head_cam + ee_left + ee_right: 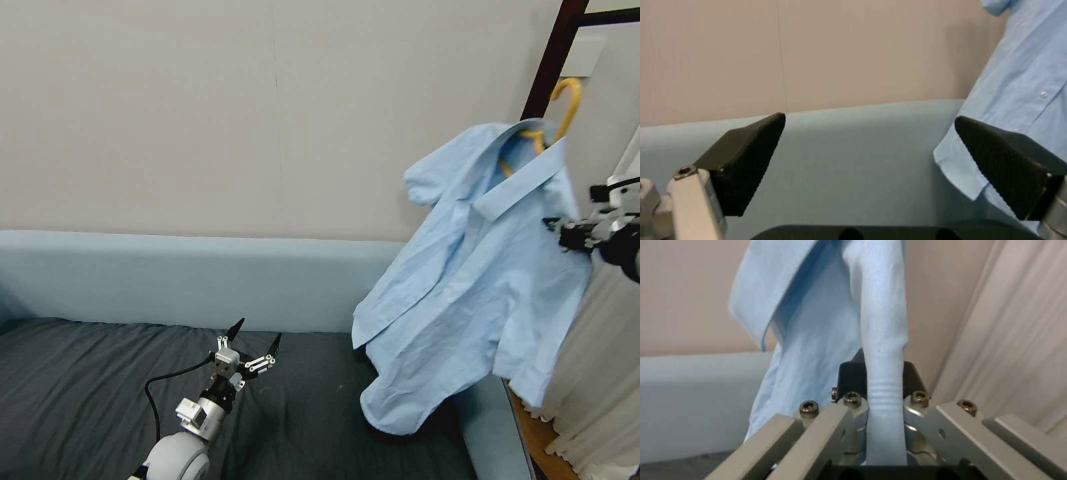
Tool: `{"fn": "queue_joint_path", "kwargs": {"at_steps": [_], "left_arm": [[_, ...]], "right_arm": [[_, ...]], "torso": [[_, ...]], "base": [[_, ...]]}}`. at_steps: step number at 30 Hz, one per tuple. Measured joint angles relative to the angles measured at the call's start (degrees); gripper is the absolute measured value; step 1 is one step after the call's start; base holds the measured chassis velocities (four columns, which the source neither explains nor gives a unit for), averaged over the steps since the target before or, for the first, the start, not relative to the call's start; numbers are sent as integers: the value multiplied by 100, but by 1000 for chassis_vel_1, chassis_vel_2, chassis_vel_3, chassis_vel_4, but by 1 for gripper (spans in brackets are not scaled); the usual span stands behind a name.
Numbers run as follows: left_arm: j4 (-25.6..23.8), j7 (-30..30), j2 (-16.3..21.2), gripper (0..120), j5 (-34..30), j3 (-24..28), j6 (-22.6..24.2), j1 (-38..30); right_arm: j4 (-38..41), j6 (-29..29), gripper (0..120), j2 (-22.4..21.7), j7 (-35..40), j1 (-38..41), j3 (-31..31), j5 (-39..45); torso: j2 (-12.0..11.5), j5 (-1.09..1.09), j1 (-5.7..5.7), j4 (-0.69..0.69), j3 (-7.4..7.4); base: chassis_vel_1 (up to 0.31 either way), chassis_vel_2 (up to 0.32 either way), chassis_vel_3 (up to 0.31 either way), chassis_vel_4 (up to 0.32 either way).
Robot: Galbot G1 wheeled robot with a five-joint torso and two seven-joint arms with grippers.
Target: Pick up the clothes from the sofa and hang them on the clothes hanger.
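A light blue shirt (470, 290) hangs on a yellow hanger (562, 108) at the upper right, its hem drooping to the sofa's right arm. My right gripper (572, 233) is at the shirt's right shoulder edge, shut on a fold of the shirt (883, 365) pinched between its fingers. My left gripper (247, 352) hovers low over the dark sofa seat (90, 390) at the lower left, open with nothing between its fingers (747, 155). From the left wrist, the shirt (1020, 100) hangs off to one side before the sofa back.
A dark wooden clothes stand post (556, 50) rises behind the hanger. A pale blue sofa back (180, 275) runs along the beige wall. White curtains (600, 370) hang at the far right, beside a strip of wooden floor.
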Motion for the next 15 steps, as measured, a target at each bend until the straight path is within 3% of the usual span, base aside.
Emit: {"fn": "queue_joint_path", "kwargs": {"at_steps": [9,15], "left_arm": [[-8,-14,5,100,-41,73,52,-149],[-20,-15,72,100,-62,57,82,-201]], "right_arm": [[-1239,6,1,116,-637,-23,-230,-792],[-2162,7,1,577,-1573,10,-543,-1923]], "torso": [[0,0,0,1,0],[-1,1,0,1,1]], "base": [[0,0,0,0],[0,0,0,0]]}}
